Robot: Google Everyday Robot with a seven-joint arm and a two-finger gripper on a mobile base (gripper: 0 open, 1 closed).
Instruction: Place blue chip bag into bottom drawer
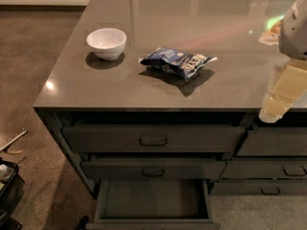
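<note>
The blue chip bag [176,61] lies flat on the grey countertop [144,92], near the middle and a little right of a white bowl. The bottom drawer [153,222] of the left stack is pulled out toward me, and nothing shows inside it. My gripper [274,107] hangs at the right edge of the view, over the counter's front right edge. It is well to the right of the bag, apart from it, and holds nothing that I can see.
A white bowl [106,42] stands on the counter's left part. The top drawer [153,139] and middle drawer [153,169] are shut above the open one. The right-hand stack's drawers [273,169] are shut. A dark object [7,186] sits on the floor at left.
</note>
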